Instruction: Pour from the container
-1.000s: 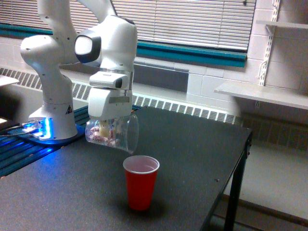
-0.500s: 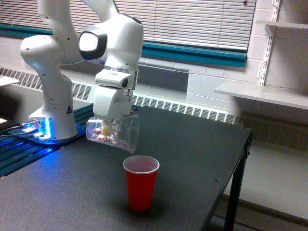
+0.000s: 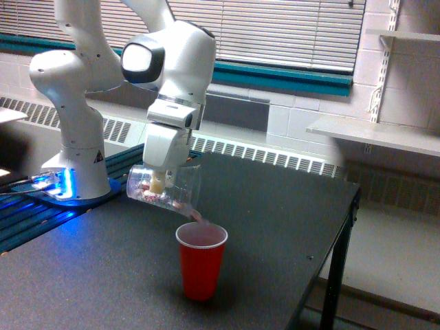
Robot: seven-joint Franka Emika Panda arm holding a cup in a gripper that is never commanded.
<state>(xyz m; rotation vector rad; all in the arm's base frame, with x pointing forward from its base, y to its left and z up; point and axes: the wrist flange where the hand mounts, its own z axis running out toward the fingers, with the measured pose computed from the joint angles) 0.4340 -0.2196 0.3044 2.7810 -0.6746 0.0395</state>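
Note:
The clear ribbed plastic cup [image 3: 165, 187] lies almost on its side in the air, mouth toward the exterior view's right and tipped slightly down. My gripper [image 3: 159, 184] is shut on it from above. Small pinkish and pale pieces sit inside the cup, and some slide off its lower lip [image 3: 197, 216]. Right below that lip stands the red cup [image 3: 201, 260] with a white inside, upright on the black table [image 3: 275, 206]. The clear cup's rim hangs just above the red cup's left rim without touching it.
The white arm base [image 3: 75, 144] with blue lights stands at the exterior view's left on the table. The table's right edge and leg [image 3: 337, 275] drop off at the right. White wall shelves [image 3: 371, 134] and a radiator lie behind.
The wrist has shifted toward the exterior view's right and rolled further. The clear cup's mouth has tipped further and pieces now spill from its lip toward the red cup.

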